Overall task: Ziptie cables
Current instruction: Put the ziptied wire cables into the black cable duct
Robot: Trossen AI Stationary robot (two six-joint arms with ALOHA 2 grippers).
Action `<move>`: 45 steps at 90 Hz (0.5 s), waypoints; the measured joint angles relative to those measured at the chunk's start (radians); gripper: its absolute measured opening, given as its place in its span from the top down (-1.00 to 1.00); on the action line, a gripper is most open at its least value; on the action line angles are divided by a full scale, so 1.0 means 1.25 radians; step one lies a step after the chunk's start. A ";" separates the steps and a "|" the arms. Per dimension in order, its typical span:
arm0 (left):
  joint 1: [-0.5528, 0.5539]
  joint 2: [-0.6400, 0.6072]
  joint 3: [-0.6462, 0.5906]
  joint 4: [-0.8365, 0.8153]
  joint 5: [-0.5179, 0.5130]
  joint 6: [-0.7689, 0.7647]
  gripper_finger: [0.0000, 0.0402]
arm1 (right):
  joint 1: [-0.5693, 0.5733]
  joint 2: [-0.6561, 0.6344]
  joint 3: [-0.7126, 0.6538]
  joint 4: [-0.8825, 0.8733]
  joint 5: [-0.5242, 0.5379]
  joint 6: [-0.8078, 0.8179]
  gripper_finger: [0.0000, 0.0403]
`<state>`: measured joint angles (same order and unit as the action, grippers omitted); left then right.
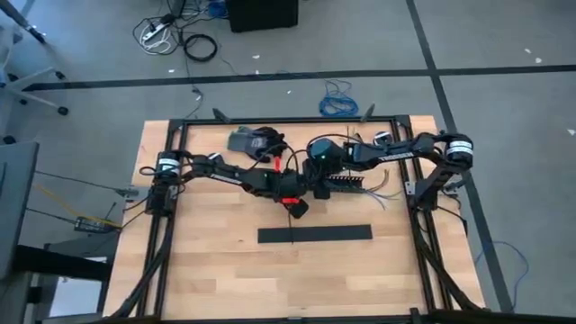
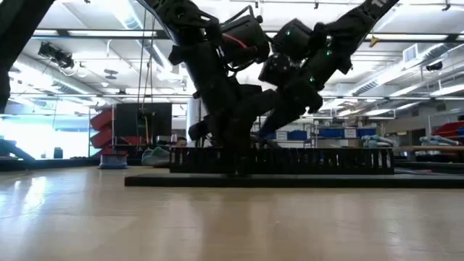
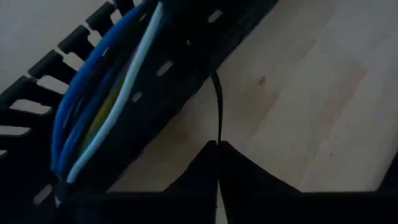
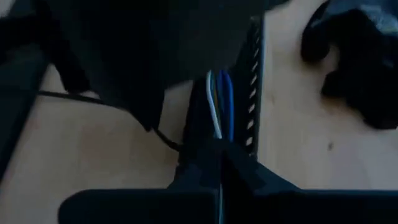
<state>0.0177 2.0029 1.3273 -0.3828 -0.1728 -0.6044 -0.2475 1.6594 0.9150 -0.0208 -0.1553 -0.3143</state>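
Both arms reach inward from the table's two sides and meet over its middle, elbows bent, wrists tipped down toward the wood. The left end effector (image 1: 295, 205) sits just beyond the wide flat black bar (image 1: 315, 234), nearer the table's front; in its wrist view the two fingers (image 3: 186, 180) are pressed together on a thin black ziptie (image 3: 217, 112) that rises from between them toward the slotted duct (image 3: 74, 50). The right end effector (image 1: 317, 184) hangs just behind and beside the left one, over the slotted duct's end. Its fingers (image 4: 199, 168) are closed together on the cables (image 4: 221, 102), whose blue and white strands run out from the tips along the duct's wall (whether the ziptie already passes around them cannot be told).

In the high view the cables' far ends fan out on the wood toward the right arm's base. From table height the two wrists crowd close together above the duct.

Open wood (image 1: 225, 279) lies in front of the flat bar and toward the left edge. Behind the arms, a dark object (image 1: 256, 142) lies near the table's rear rail.
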 joint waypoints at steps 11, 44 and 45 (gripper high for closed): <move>-0.001 0.000 0.000 -0.002 0.002 0.002 1.00 | -0.002 0.015 -0.007 0.013 -0.036 0.006 1.00; -0.001 0.000 0.000 0.005 0.011 0.007 1.00 | -0.001 0.019 -0.014 0.011 -0.038 0.020 1.00; -0.001 0.000 0.000 0.006 0.012 0.007 1.00 | -0.001 0.019 -0.016 0.013 -0.038 0.020 1.00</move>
<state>0.0170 2.0033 1.3273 -0.3757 -0.1581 -0.5955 -0.2491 1.6825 0.8955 -0.0041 -0.2031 -0.2897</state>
